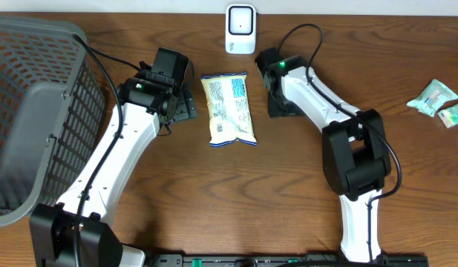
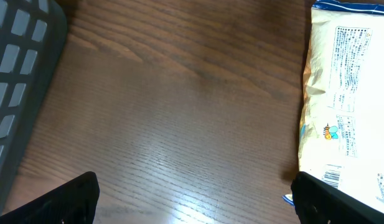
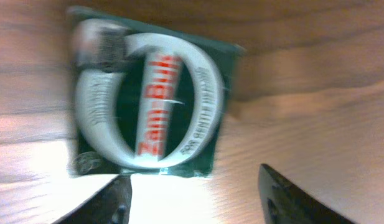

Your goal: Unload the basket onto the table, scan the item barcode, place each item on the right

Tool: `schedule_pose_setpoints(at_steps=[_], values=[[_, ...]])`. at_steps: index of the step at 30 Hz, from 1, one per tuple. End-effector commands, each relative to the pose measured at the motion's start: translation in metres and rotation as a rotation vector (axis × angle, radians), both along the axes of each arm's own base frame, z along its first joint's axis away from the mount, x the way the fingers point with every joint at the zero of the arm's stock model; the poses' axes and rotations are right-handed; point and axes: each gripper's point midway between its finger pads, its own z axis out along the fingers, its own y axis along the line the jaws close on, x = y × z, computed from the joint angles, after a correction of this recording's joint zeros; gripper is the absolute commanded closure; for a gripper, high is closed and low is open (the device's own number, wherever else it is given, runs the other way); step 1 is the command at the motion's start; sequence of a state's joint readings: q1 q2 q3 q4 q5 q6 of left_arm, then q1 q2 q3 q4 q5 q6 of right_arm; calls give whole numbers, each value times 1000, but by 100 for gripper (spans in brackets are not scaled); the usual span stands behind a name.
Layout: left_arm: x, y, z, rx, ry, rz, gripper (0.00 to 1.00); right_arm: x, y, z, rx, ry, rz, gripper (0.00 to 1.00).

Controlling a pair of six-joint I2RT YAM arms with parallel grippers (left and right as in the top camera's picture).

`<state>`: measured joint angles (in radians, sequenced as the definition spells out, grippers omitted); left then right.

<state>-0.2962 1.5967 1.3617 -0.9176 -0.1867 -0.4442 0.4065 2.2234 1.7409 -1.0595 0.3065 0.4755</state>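
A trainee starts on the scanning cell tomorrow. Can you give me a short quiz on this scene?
1. Which lies nearest the scanner? A) basket B) bag C) sachets
2. True or false: the left gripper is open and holds nothing.
3. Fill in: the right gripper points at a dark green ____ lying flat on the table.

Key
1. B
2. True
3. packet
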Motion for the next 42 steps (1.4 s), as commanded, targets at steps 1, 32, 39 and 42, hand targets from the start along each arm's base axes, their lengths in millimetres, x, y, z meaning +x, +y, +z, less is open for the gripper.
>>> schedule_pose_setpoints(at_steps=[1,32,39,42], values=[[0,3,5,15,-12,2,2,10,32,6,174,-7,11,50],[0,3,5,15,-12,2,2,22,27,-22,152,-100,11,99],[0,3,5,15,-12,2,2,-3,-16,-7,-68,-17,-10,99],[0,3,5,15,-12,2,2,-9,-46,3,-198,-16,-71,99]])
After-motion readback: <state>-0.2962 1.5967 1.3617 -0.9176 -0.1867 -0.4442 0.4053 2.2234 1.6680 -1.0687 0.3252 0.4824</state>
